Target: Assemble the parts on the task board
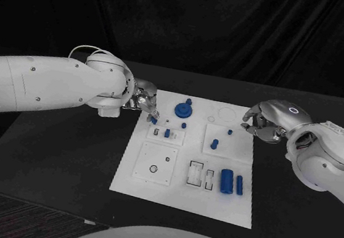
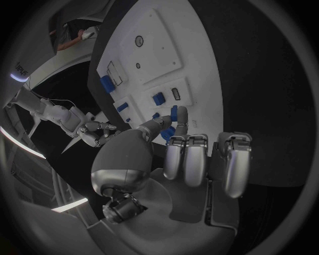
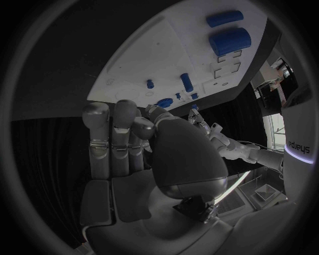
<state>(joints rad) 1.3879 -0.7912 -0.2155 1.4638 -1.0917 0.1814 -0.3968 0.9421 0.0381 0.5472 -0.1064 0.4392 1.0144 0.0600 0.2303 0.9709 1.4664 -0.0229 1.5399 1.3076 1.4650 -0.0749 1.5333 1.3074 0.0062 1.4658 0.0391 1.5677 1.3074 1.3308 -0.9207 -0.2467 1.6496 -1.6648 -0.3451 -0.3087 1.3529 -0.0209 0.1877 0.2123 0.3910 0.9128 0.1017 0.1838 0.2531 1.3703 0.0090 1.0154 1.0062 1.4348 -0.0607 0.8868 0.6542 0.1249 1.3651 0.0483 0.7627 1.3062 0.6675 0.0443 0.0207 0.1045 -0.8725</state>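
The white task board (image 1: 184, 193) lies in the middle of the table. My left hand (image 1: 144, 101) hovers over its far left corner and pinches a small blue part (image 1: 153, 118) between thumb and a finger; the left wrist view shows the same small blue part (image 2: 174, 113) at the fingertips (image 2: 181, 126), just above the board (image 2: 156, 48). My right hand (image 1: 261, 126) hangs at the board's far right edge, holding nothing, fingers loosely bent. On the board stand a round blue knob piece (image 1: 186, 108), a blue peg (image 1: 214, 143) and two blue cylinders (image 1: 227, 180).
A small blue piece (image 1: 167, 133) sits in a raised socket plate just in front of my left hand. Another square plate with a hole (image 1: 155, 164) and two rectangular slots (image 1: 197, 173) occupy the board's near half. The black table (image 1: 57, 155) surrounds the board.
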